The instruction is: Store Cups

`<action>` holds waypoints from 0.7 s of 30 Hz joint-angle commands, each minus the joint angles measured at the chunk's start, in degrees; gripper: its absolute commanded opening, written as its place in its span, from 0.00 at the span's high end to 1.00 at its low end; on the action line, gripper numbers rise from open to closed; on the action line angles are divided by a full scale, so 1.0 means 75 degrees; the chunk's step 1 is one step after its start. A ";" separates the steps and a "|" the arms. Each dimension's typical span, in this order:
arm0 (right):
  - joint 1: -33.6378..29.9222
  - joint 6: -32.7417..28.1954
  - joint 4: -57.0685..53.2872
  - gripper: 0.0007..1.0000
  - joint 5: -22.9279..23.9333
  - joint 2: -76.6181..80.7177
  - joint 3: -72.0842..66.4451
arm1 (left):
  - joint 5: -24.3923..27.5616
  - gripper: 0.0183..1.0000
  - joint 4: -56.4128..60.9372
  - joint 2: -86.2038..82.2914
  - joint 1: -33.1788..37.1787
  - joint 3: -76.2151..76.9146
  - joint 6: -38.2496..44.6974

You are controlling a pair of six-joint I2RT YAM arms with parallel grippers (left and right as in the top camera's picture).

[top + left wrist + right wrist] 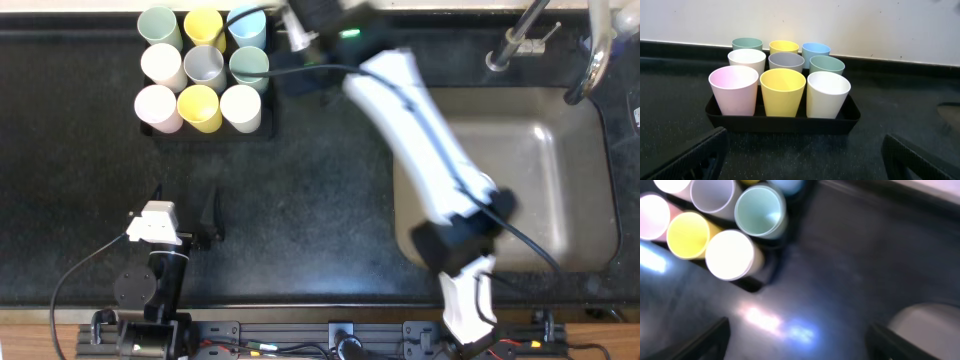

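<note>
Cups (782, 92), all nine upright in black tray (785, 124), back-left of counter (320, 200). Guessing light stiff plastic, slick walls: pinch rim, one finger inside. Left gripper (805, 152) spread wide, empty, facing tray; right gripper (797, 340) spread too, empty, just beside tray.

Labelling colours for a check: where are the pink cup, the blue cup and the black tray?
pink cup (733, 92), left wrist view, outer side wall.
blue cup (815, 50), left wrist view, inner wall below the rim.
black tray (785, 124), left wrist view, front wall.
</note>
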 commanded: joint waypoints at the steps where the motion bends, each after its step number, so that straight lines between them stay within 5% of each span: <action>1: -0.0717 -0.1320 -0.0256 0.09 0.0082 -0.1119 -0.0181 | 0.0096 0.00 -0.0023 -0.0070 -0.0029 -0.0009 0.0140; 4: -0.1081 -0.1355 0.0233 0.00 0.0079 -0.1900 -0.1376 | 0.0096 0.00 -0.0023 -0.0070 -0.0029 -0.0009 0.0140; 10: -0.1851 -0.1352 0.2518 0.00 -0.0181 -0.4383 -0.5298 | 0.0096 0.00 -0.0023 -0.0070 -0.0029 -0.0006 0.0140; 21: -0.3098 -0.1032 0.8696 0.00 -0.0498 -1.1147 -1.3397 | 0.0096 0.00 -0.0023 -0.0070 -0.0029 -0.0009 0.0140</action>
